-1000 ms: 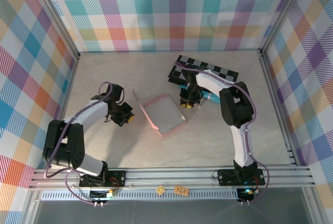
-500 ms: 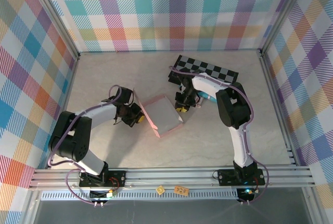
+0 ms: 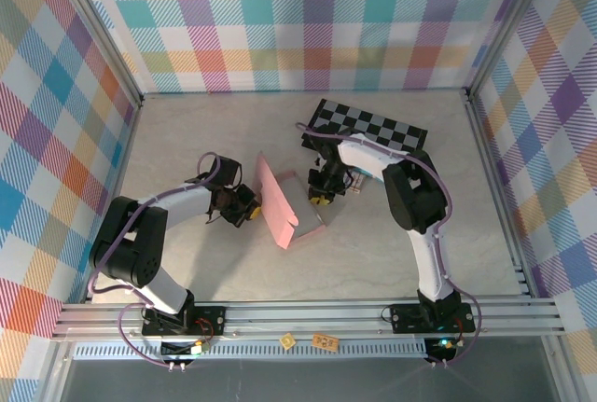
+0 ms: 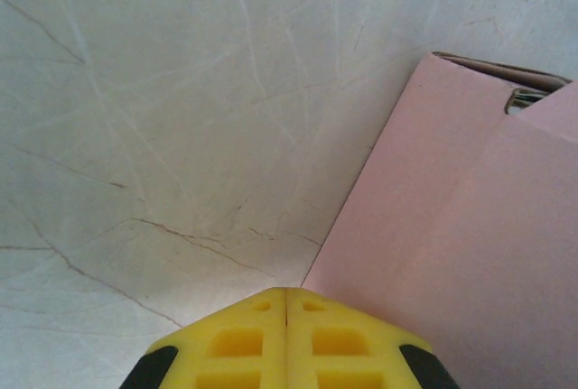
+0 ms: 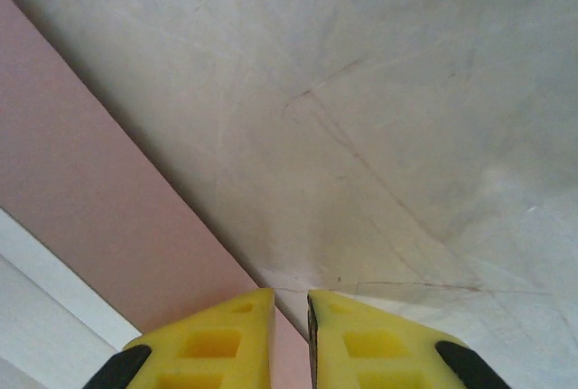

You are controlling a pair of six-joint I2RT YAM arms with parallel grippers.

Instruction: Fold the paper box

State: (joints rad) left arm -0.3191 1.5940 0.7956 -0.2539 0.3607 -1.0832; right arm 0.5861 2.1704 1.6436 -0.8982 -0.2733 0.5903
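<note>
Left gripper (image 4: pixel 286 294), jaws pressed together, sat just beside the dusty-pink thin-cardboard box (image 4: pixel 452 226); right gripper (image 5: pixel 291 294) showed a narrow slit, grip unclear.

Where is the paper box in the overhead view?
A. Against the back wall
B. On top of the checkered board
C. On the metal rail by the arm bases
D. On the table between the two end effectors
D: the paper box sits on the table between the left end effector and the right end effector, not on the checkered board.
</note>
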